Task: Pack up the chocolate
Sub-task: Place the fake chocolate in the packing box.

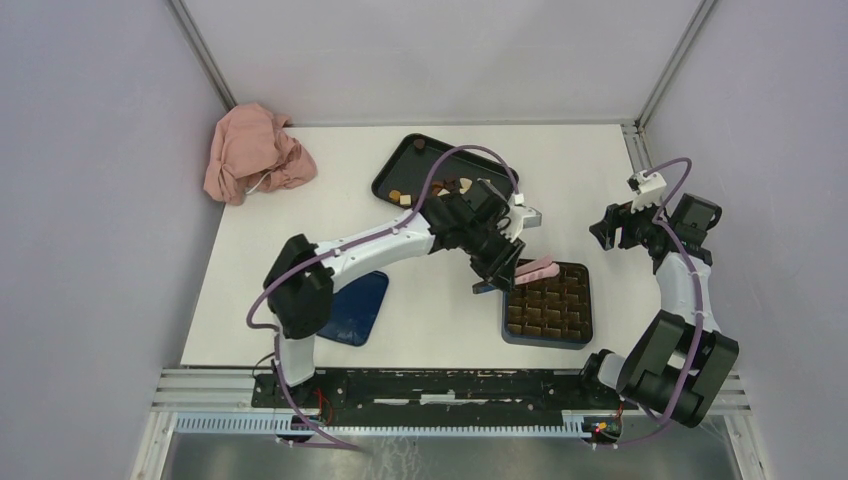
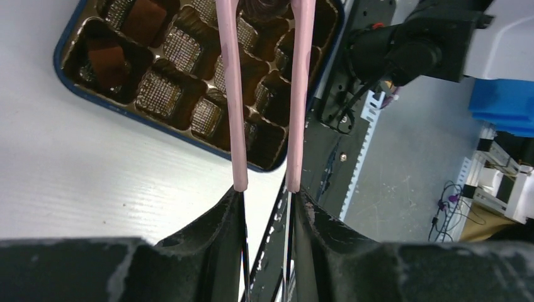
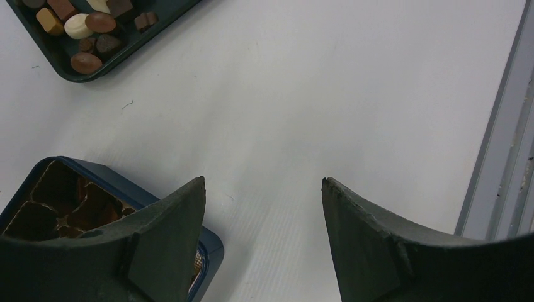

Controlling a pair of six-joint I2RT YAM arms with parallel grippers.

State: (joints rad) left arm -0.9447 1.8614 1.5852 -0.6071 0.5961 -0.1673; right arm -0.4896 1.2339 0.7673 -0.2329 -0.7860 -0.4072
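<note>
Tongs (image 2: 230, 94) over box (image 1: 545, 343)
Your left gripper (image 2: 267, 195) pinches the tongs above the box; your right gripper (image 3: 263, 182) is spread nearby.

Chocolate (image 3: 85, 25): brown, tan, cream pieces in tray (image 3: 138, 44); two brown squares in box (image 3: 211, 242).

Your left arm (image 1: 370, 243): stretched forward and rightward | your left gripper (image 2: 267, 198): clamped onto pink tongs (image 2: 231, 94) | your right arm (image 1: 685, 290): elbow folded near base | your right gripper (image 3: 263, 182): fingers spread apart
</note>
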